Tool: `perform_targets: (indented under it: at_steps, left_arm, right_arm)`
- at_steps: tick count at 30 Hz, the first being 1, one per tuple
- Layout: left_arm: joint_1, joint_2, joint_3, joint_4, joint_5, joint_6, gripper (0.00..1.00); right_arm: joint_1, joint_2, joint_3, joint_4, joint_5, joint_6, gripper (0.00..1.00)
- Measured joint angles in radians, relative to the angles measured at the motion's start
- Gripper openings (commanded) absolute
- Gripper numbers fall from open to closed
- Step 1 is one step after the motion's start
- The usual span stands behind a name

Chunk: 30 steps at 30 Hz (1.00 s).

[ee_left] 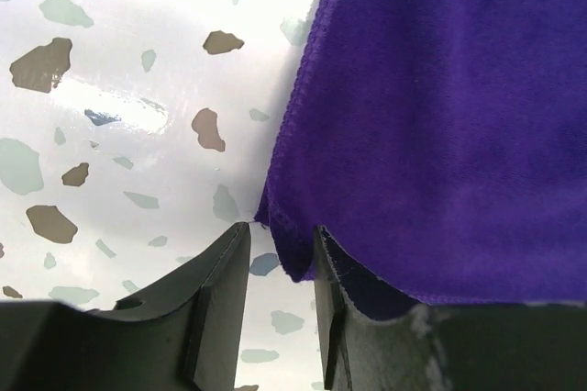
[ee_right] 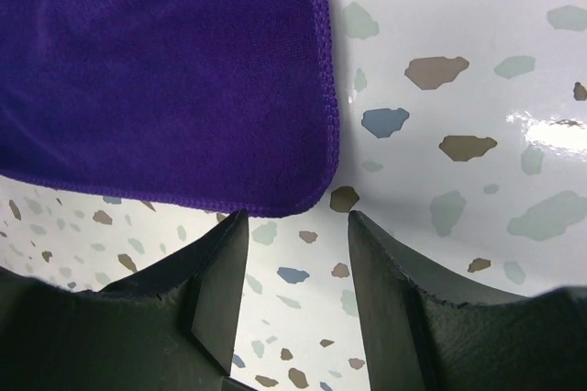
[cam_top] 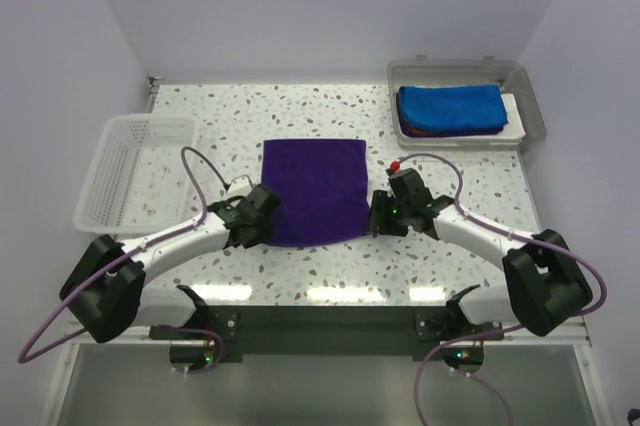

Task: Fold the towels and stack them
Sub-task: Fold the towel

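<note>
purple towel [cam_top: 312, 191] lies spread flat mid table [cam_top: 230, 111], between the two arms, roughly square, a bit longer near-to-far. its near edge runs left to right from one tool to the other, so each arm has its own near corner, equally close.

left tool [ee_left: 280, 235] is at the near-left corner. its jaws are parted with a narrow gap, and the corner tip pokes into that gap and brushes the inner face of the right finger. table shows through the gap, so not pinched, nothing held.

right tool [ee_right: 295, 221] is at the near-right corner, jaws wider apart, empty. the corner sits just ahead of the gap, not yet inside.

the cloth is deep purple and plush with a stitched hem. it lies flat, one thickness by the look of it, with slight wrinkles near the right corner.

a folded blue towel [cam_top: 450, 106] sits on top of a stack in the grey tray [cam_top: 530, 111] at far right, well apart.

my guess is that next both near corners get pinched and carried to the far edge.
</note>
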Motion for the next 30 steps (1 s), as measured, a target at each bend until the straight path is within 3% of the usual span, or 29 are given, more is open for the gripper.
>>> perform_targets:
  at_steps: [10,23,30]
  left_arm:
    - [0.0,0.035,-0.004,0.006,0.001,0.009,0.03]
    - [0.0,0.0,0.013,-0.013,-0.01,0.03,0.0]
    - [0.0,0.0,0.013,-0.014,-0.011,0.037,0.0]
  right_arm:
    - [0.0,0.016,-0.048,0.087,-0.01,0.08,0.51]
    - [0.0,0.035,-0.076,0.166,-0.003,0.175,0.44]
    - [0.0,0.05,-0.076,0.193,0.001,0.208,0.28]
